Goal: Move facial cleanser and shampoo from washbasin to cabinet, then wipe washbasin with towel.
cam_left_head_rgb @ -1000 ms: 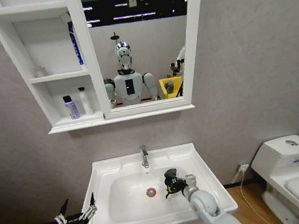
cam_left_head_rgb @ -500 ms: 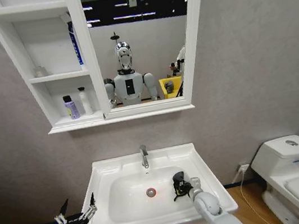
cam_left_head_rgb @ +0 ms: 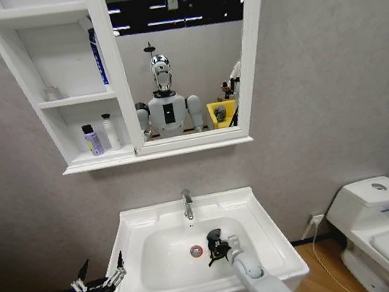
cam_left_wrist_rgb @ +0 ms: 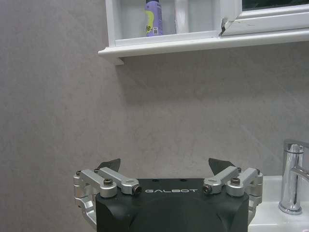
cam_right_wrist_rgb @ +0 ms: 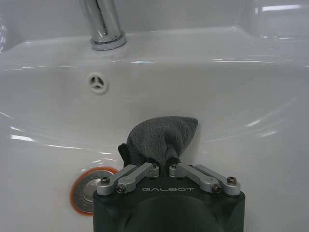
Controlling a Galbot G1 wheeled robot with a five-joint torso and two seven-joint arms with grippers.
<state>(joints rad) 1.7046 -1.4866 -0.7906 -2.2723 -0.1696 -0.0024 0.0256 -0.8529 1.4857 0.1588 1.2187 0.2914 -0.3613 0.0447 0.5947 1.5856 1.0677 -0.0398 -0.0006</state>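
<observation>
White washbasin (cam_left_head_rgb: 261, 213), grey wall (cam_left_head_rgb: 334, 94), right hand (cam_left_head_rgb: 215, 245) pinching towel (cam_right_wrist_rgb: 161, 140).

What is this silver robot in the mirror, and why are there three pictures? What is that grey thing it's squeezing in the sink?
That is a robot on wheels with two arms, seeing itself in the mirror. One picture comes from a camera on its head. The other two come from cameras on its wrists, so each shows that arm's own claw up close.

The right gripper is down inside the washbasin, beside the red-ringed drain. It is pinching the towel, a small grey cloth, against the white bowl. The chrome tap stands at the back.

The left gripper waits open beside the basin's left edge, holding nothing.

Up on the wall, the cabinet has a purple bottle and a white bottle on its lowest shelf.
</observation>
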